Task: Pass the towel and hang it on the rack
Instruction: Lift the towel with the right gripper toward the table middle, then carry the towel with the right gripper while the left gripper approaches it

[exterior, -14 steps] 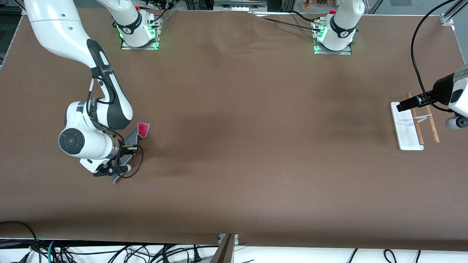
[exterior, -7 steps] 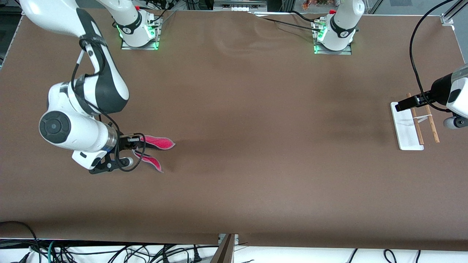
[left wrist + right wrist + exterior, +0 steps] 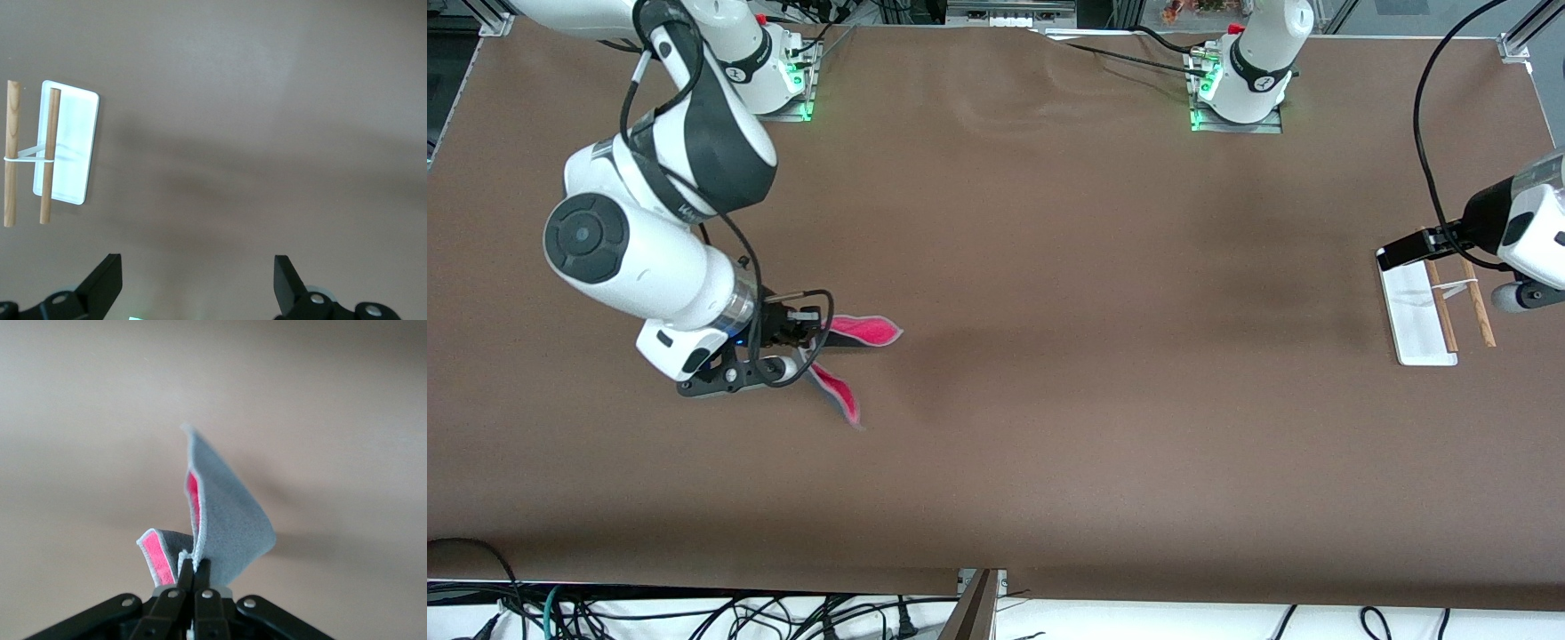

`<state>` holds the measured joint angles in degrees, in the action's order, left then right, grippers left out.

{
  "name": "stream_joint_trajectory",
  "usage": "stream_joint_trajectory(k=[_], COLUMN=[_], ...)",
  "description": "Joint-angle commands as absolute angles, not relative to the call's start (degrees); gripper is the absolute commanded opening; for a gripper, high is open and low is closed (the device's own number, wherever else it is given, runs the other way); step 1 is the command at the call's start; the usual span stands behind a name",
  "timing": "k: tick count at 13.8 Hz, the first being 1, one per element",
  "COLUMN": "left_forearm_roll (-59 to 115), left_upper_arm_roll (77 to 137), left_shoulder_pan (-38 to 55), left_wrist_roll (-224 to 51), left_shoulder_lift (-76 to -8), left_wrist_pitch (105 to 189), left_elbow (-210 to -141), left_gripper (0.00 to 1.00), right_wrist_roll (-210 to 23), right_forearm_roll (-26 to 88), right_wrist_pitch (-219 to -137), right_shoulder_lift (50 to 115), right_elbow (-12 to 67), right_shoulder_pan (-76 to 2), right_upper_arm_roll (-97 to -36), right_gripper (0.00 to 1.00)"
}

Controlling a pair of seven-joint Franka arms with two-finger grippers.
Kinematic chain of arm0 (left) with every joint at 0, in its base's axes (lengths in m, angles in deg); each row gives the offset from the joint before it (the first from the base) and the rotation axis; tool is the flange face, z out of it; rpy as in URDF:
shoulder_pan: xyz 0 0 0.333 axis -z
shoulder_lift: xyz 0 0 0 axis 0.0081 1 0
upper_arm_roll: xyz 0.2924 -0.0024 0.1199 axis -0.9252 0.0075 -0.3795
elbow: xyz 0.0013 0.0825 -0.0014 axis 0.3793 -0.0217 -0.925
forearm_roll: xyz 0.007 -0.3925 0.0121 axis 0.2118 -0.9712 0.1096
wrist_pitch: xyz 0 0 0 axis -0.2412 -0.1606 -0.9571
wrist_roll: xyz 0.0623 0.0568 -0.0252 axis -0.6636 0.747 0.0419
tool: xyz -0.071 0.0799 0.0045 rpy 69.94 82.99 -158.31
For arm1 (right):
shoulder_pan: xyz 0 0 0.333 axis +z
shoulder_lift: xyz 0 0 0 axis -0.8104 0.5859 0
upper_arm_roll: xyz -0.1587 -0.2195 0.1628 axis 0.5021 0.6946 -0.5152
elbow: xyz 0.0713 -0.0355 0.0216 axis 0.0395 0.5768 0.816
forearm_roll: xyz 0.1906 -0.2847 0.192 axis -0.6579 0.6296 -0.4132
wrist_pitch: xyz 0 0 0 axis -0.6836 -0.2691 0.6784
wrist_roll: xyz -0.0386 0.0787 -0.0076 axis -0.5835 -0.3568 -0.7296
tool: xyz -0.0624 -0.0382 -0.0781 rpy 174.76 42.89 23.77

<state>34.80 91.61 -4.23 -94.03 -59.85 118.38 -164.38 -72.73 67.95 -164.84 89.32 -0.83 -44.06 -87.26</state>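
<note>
Pink-lined grey towel (image 3: 845,356) hangs pinched in the right hand (image 3: 805,331) above the surface (image 3: 1049,400), its two flaps trailing toward the left arm's end. Left hand (image 3: 197,287), fingers spread and empty, waits over the rack (image 3: 1427,302)

No readable text; arm markings seem too small.
</note>
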Motion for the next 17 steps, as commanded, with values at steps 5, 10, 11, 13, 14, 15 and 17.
stream_joint_trajectory(k=[5, 10, 11, 13, 14, 15, 17], left_forearm_roll=[35.2, 34.2, 33.1, 31.7, 31.5, 31.3, 31.1], left_upper_arm_roll=[91.5, 92.2, 92.3, 92.3, 92.3, 92.3, 92.5], left_shoulder_pan=[-4.3, -3.8, -3.3, -1.0, -0.4, 1.4, 2.6], left_wrist_roll=[-92.8, -92.8, -92.8, -92.8, -92.7, -92.7, -92.6], left_shoulder_lift=[-60.1, -59.7, -59.0, -57.6, -56.3, -54.8, -54.2], left_wrist_pitch=[117.5, 117.6, 118.7, 120.4, 120.9, 122.7, 123.6], left_elbow=[-163.1, -163.3, -163.5, -164.3, -164.9, -166.7, -168.4], left_gripper=[1.00, 1.00, 1.00, 1.00, 1.00, 1.00, 1.00], right_wrist_roll=[-59.5, -55.9, -55.8, -55.8, -55.7, -55.6, -52.7], right_forearm_roll=[67.6, 67.5, 67.6, 67.6, 67.6, 67.6, 67.6], right_wrist_pitch=[-164.8, -168.8, -169.2, -169.6, -169.7, -170.1, -171.6], right_shoulder_lift=[89.6, 89.8, 89.8, 89.8, 89.8, 89.9, 90.1], right_elbow=[-6.9, -7.3, -7.4, -7.3, -7.4, -7.3, -7.3], right_shoulder_pan=[-37.8, -35.0, -34.3, -33.3, -32.8, -32.4, -31.2], right_upper_arm_roll=[-87.7, -87.7, -87.7, -87.7, -87.7, -87.7, -87.7], right_gripper=[0.00, 0.00, 0.00, 0.00, 0.00, 0.00, 0.00])
